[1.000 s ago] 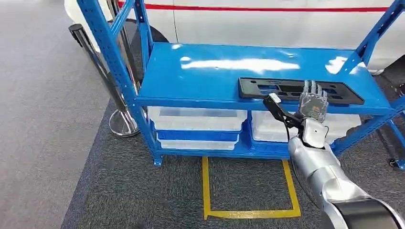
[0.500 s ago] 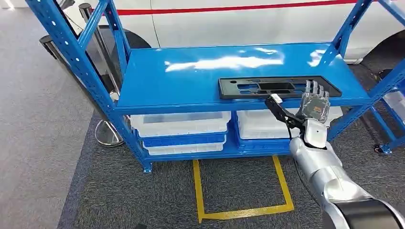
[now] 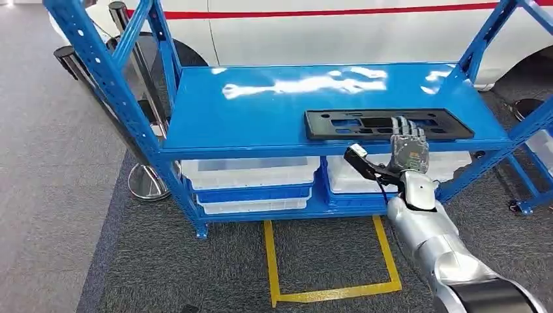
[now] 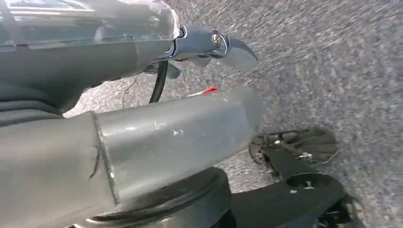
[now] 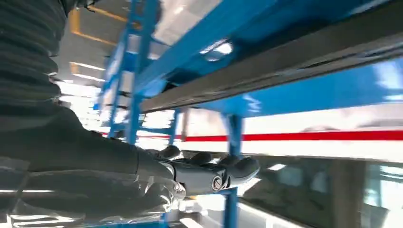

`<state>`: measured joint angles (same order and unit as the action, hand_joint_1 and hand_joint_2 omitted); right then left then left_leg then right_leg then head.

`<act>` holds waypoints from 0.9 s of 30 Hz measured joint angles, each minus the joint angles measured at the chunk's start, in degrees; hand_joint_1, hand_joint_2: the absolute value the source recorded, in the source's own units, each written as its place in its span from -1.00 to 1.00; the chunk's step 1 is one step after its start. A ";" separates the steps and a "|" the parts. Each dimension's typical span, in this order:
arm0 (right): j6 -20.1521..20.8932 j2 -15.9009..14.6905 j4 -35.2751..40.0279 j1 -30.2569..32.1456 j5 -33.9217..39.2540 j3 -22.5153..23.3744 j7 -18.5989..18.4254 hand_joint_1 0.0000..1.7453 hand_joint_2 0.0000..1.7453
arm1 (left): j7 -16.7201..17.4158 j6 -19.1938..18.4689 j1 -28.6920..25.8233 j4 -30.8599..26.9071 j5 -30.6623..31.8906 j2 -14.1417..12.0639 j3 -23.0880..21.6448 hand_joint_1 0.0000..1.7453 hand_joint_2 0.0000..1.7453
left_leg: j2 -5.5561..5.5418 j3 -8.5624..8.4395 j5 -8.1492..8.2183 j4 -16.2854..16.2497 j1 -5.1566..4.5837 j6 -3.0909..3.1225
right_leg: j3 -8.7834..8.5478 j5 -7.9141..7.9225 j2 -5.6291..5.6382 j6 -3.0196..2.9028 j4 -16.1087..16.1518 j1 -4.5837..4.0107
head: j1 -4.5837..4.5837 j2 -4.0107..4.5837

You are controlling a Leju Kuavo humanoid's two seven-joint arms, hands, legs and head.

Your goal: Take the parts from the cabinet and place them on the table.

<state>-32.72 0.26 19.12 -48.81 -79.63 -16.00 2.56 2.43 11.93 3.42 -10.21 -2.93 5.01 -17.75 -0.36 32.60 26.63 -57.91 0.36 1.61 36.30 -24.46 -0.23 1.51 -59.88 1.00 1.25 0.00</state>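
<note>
from the head view i saw the black part (image 3: 388,124) lying flat on the blue cabinet (image 3: 261,111) shelf, near its front edge. my right hand (image 3: 407,149) was raised at that edge with fingers extended and apart, gripping nothing. left hand (image 4: 209,45): state could not be determined.

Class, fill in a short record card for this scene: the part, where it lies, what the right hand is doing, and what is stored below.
part: flat black panel with cut-outs
location: lying flat near the front edge of the blue shelf
right hand: raised at the shelf's front edge, fingers over the panel's near edge; grip not discernible
below: white bins on the lower shelf
floor: yellow tape outline on grey carpet
</note>
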 joint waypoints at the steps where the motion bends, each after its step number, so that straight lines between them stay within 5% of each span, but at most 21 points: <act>1: -0.07 0.39 0.00 0.05 -0.37 -0.20 0.41 -1.00 1.00 | -0.07 -0.02 0.15 0.00 0.02 0.00 0.00 -1.00 -1.00 | 0.00 0.10 0.23 -0.34 -0.13 -0.37 | -0.37 -0.30 0.17 -0.27 1.19 -0.29 | 0.02 0.00; 4: -0.04 1.49 0.00 1.04 -1.51 -0.96 0.92 -1.00 1.00 | -0.09 -0.26 0.03 0.00 0.11 0.02 0.00 -1.00 -1.00 | 0.15 -0.26 0.38 0.22 -0.06 -1.20 | -0.33 -0.55 0.33 -0.99 0.92 -0.46 | 0.09 0.00; 6: -0.04 2.19 0.04 1.20 -1.62 -1.38 0.96 -1.00 1.00 | -0.13 -0.31 0.08 0.00 0.15 0.02 0.00 -1.00 -1.00 | 0.19 0.24 1.87 -1.67 0.10 -1.80 | -1.20 -0.51 0.40 -1.83 1.68 0.20 | 0.09 0.00; 9: 0.24 2.84 0.02 1.39 -1.77 -1.48 1.11 -1.00 1.00 | -0.13 -0.31 0.07 0.00 0.15 0.00 0.00 -1.00 -1.00 | 0.19 6.50 7.36 -14.00 0.25 -2.17 | -1.54 -0.92 0.33 -2.69 1.55 0.03 | 0.13 0.00; 11: 0.76 3.17 0.00 1.86 -1.97 -1.75 1.55 -1.00 1.00 | -0.13 -0.39 -0.08 0.00 0.15 0.02 0.00 -1.00 -1.00 | 0.19 9.79 7.33 -18.48 0.25 -2.29 | -1.68 -1.29 0.55 -2.71 1.31 -0.05 | 0.13 0.00; 12: 0.90 3.47 0.00 2.08 -2.16 -1.90 1.75 -1.00 1.00 | -0.15 -0.50 -0.13 0.00 0.15 0.02 0.00 -1.00 -1.00 | 0.19 9.38 5.27 -16.60 0.25 -2.21 | -1.89 -1.57 0.63 -2.66 1.20 -0.06 | 0.13 0.00; 14: 1.09 3.87 0.00 2.20 -2.38 -2.34 1.77 -1.00 1.00 | -0.17 -0.48 -0.10 0.00 0.15 0.00 -0.02 -1.00 -1.00 | 0.19 5.26 -1.09 -6.57 0.24 -1.70 | -2.63 -2.24 0.88 -2.40 0.91 -0.11 | 0.13 0.00; 15: 1.14 4.11 0.00 2.24 -2.45 -2.40 1.75 -1.00 1.00 | -0.17 -0.48 -0.11 0.00 0.15 -0.04 0.00 -1.00 -1.00 | 0.13 3.53 -2.42 -2.11 0.19 -1.31 | -2.85 -2.60 0.90 -2.19 0.82 -0.09 | 0.11 0.00; 20: 1.27 4.41 0.02 2.30 -2.47 -2.73 1.70 -1.00 1.00 | -0.22 -0.50 -0.07 0.02 0.15 -0.07 0.00 -1.00 -1.00 | 0.08 2.53 -1.65 -0.65 -0.08 -0.26 | -2.80 -2.77 1.03 -0.78 0.99 -0.50 | 0.11 0.00; 22: 1.25 4.44 0.09 2.27 -2.45 -2.75 1.70 -1.00 1.00 | -0.24 -0.50 -0.11 0.02 0.15 -0.11 0.00 -1.00 -1.00 | 0.25 1.81 -1.82 0.22 0.26 0.36 | -1.79 -4.61 0.79 -0.41 -1.45 -0.30 | -0.20 0.00; 25: 1.23 4.46 0.04 2.56 -2.45 -2.80 1.51 -1.00 1.00 | -0.26 -0.68 0.11 0.02 0.17 -0.07 0.00 -1.00 -1.00 | 0.28 1.70 -1.54 0.10 0.22 0.83 | 5.71 -10.13 0.58 0.30 -15.39 -0.10 | -0.22 0.00; 26: 1.20 4.46 0.00 2.79 -2.40 -2.80 1.46 -1.00 1.00 | -0.24 -0.66 0.04 0.02 0.17 -0.07 0.00 -1.00 -1.00 | 0.24 1.67 -1.41 0.00 0.23 0.80 | 7.09 -9.99 0.57 0.34 -17.27 -0.10 | -0.22 0.00; 27: 1.16 4.46 0.00 2.88 -2.34 -2.80 1.29 -1.00 1.00 | -0.24 -0.66 -0.11 0.02 0.15 -0.07 0.00 -1.00 -1.00 | 0.21 1.55 -1.20 -0.18 0.24 0.77 | 7.07 -8.21 0.55 0.34 -16.16 -0.07 | -0.22 0.00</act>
<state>-31.56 4.72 19.12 -45.93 -81.96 -18.80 3.85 2.19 11.28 3.31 -10.19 -2.78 4.94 -17.75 -0.15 34.15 25.43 -58.10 0.60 2.38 43.38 -32.67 0.32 1.85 -76.04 0.93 1.03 0.00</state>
